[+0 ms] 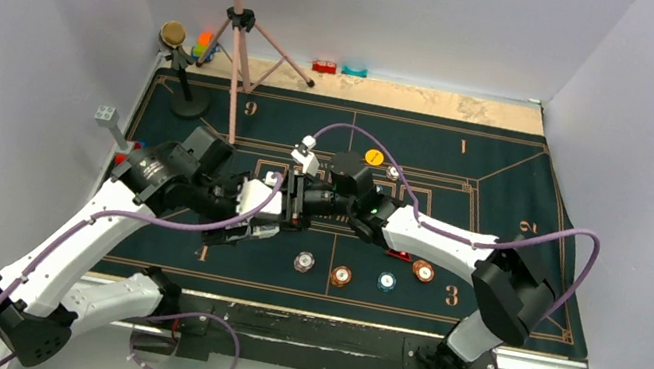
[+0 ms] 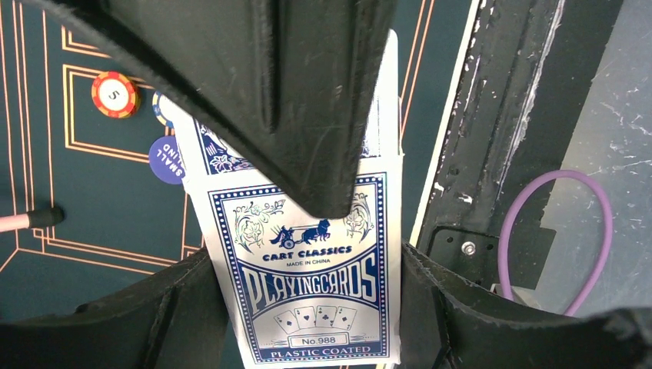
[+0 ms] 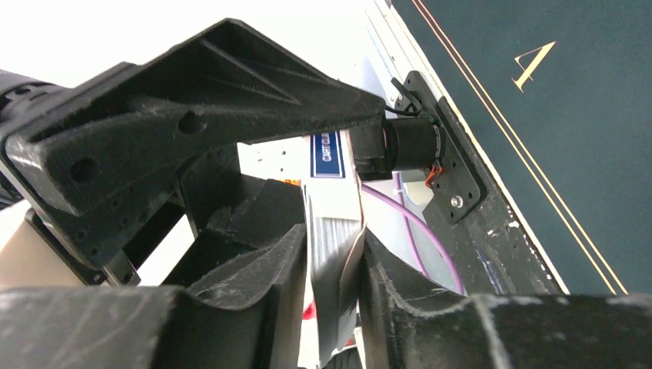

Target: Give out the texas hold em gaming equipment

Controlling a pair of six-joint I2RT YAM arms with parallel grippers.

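Texas hold em gaming equipment looks mostly undealt from where I stand. Starting at the left, the card box point(image 2: 307, 292) is up off the desk point(image 1: 439, 103), over the middle of the green mat point(image 1: 507, 176). The left gripper point(image 2: 307, 257) holds it with its jaws closed in on the box's two long sides. Just to its right, the right gripper point(image 3: 332, 257) meets it head-on. It is nipped nearly shut on the pale stack sticking out of the box's open end. That stack looks to me like the deck point(image 3: 323, 223), though I can't rule out the flap. A blue disc point(image 2: 167, 159) lies on the mat partly behind the box.

Further right, along the near side of the mat, sit a white chip point(image 1: 304, 262), an orange chip point(image 1: 340, 275) and a teal chip point(image 1: 386, 280). A second orange chip point(image 1: 423, 272) ends the row, each chip a little apart from the next. The red marker point(image 1: 399, 254) lies just behind the teal one. A yellow disc point(image 1: 374, 156) rests towards the far side of the mat, beyond the two grippers.

I'd say the job is barely begun. I can see no loose card lying on the mat, and the chips are bunched between seats 4 and 3. The cards have to come out of the box first. After that come the dealing round and the sharing out of the chips.
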